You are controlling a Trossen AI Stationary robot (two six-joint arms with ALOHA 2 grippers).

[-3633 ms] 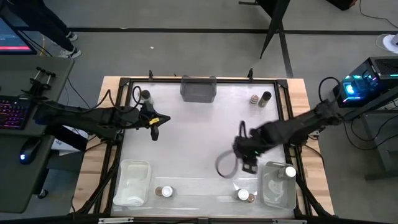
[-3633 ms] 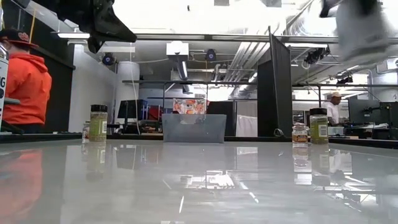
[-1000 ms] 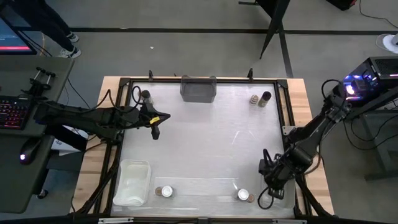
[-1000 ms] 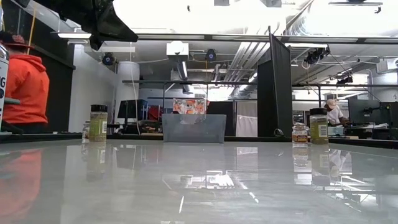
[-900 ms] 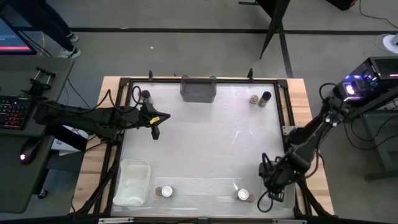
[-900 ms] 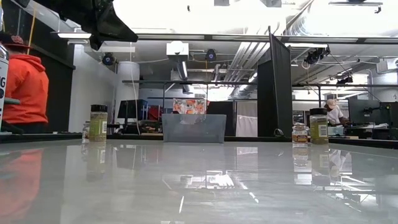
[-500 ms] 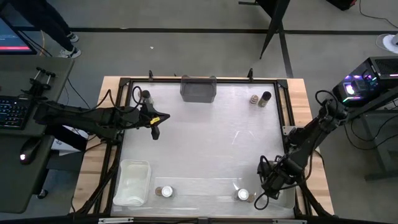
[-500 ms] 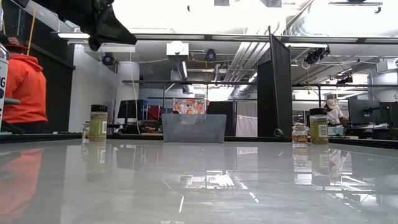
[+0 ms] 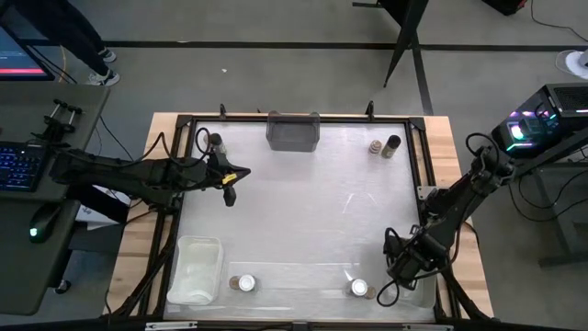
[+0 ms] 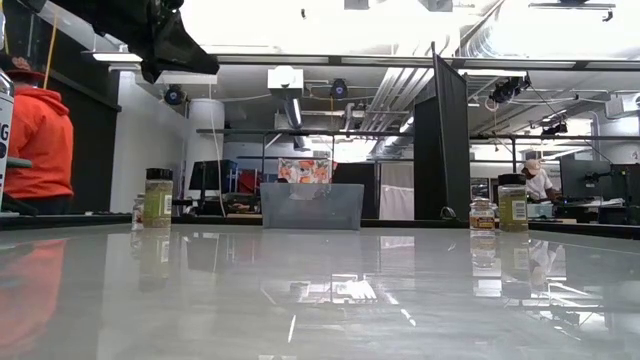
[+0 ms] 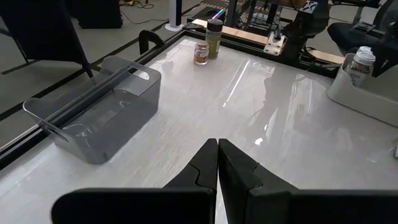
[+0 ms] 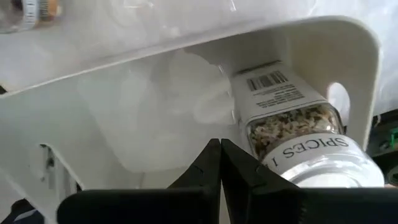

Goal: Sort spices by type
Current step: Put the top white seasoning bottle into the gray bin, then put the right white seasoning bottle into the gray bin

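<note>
My right gripper [image 12: 219,148] is shut and points down into a white bin [image 12: 354,50] at the table's near right corner. Its fingertips are just beside a white-lidded spice jar [image 12: 292,124] in that bin; I cannot tell whether they touch it. My left gripper [image 9: 230,191] hangs shut over the table's left side, holding nothing. Loose jars stand at the far left [image 9: 216,141], in a pair at the far right [image 9: 384,145], near the front edge left of centre [image 9: 241,282] and right of centre [image 9: 359,288].
A grey bin [image 9: 293,131] stands at the far edge, centre. A clear bin [image 9: 195,268] sits at the near left corner. A black frame [image 9: 184,118] rims the table. The middle of the table is bare. A person in orange [image 10: 40,150] is beyond the far edge.
My right arm has moved toward the table's near right corner and sunk over the bin there.
</note>
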